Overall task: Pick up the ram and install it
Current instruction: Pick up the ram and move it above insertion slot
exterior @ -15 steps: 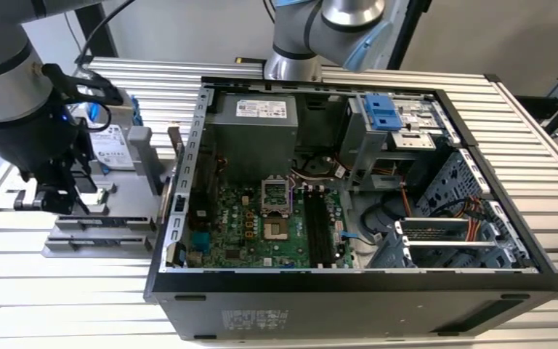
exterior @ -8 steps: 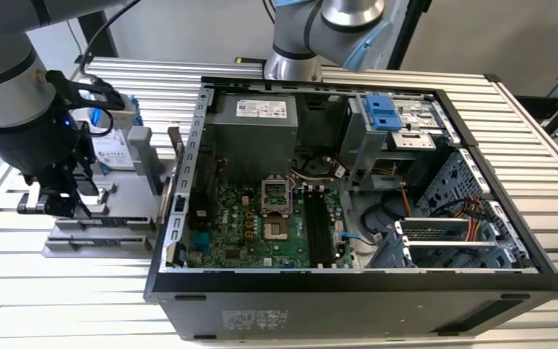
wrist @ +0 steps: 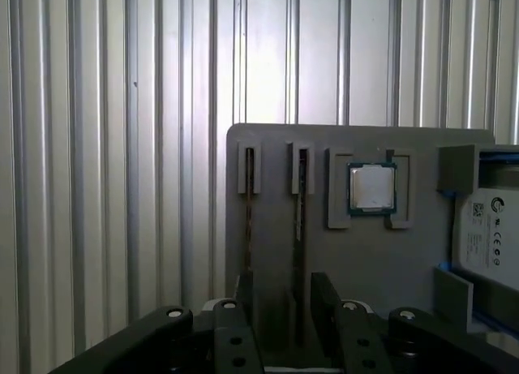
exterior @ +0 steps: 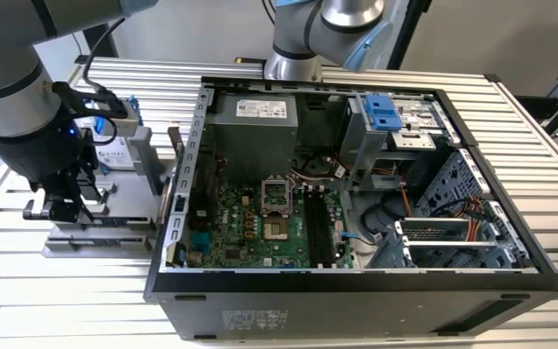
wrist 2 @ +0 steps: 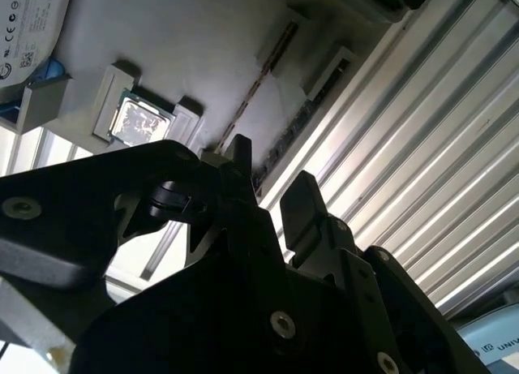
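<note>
Grey holder (wrist: pixel 365 260) is keeping the ram (wrist: pixel 302 228) standing on edge in its slot (easy to pinch), while the gripper (wrist: pixel 284 285) is hovering just above, jaws parted and empty, lining up along the stick.

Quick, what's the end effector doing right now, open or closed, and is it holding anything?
End effector: open, holding nothing, its fingers either side of a ram standing in the grey holder.

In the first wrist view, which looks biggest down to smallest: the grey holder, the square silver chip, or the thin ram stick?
Largest: grey holder.
Then unsure: the ram stick, seen edge-on, looks longer, the silver chip wider.
</note>
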Controlling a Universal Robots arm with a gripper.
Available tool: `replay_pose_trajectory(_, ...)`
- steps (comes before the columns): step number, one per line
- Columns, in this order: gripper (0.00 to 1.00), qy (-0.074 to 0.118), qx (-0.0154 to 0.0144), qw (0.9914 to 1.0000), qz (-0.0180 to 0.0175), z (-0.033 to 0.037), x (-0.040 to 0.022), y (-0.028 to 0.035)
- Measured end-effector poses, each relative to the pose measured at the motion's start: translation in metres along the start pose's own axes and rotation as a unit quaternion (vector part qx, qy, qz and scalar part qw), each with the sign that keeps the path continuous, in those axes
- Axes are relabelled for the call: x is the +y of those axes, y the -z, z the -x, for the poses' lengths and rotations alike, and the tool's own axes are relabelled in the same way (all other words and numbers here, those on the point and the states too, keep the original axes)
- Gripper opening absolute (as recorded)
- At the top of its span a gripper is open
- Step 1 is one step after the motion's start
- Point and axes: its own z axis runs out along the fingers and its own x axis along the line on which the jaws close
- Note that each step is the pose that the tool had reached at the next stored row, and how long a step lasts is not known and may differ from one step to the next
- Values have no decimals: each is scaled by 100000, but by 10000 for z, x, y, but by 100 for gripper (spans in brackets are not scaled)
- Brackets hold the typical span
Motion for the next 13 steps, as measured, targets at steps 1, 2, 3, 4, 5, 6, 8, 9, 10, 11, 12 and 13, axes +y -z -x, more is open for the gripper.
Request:
replay_pose_trajectory(1,100,0,7,100000,-6,0,0,-7)
replay_pose_trajectory(2,100,0,16,100000,1,-1,0,-13)
replay_pose_trajectory(3,100,1,21,100000,-1,-2,0,-23)
replay_pose_trajectory(4,100,-1,22,100000,0,-2,-1,-35)
replay_pose_trajectory(5,100,-1,22,100000,-2,-3,0,-48)
replay_pose_trajectory(6,100,-11,22,100000,-5,-3,2,-59)
replay_pose_trajectory(8,100,-99,25,100000,-11,-5,7,-81)
replay_pose_trajectory(9,100,-193,35,100000,-15,-5,10,-93)
replay_pose_trajectory(10,100,-292,45,100000,-18,-6,13,-104)
replay_pose_trajectory(11,100,-361,56,99999,-23,-7,15,-116)
replay_pose_trajectory(12,100,-382,64,99999,-26,-8,15,-127)
replay_pose_trajectory(13,100,-400,66,99999,-28,-10,15,-140)
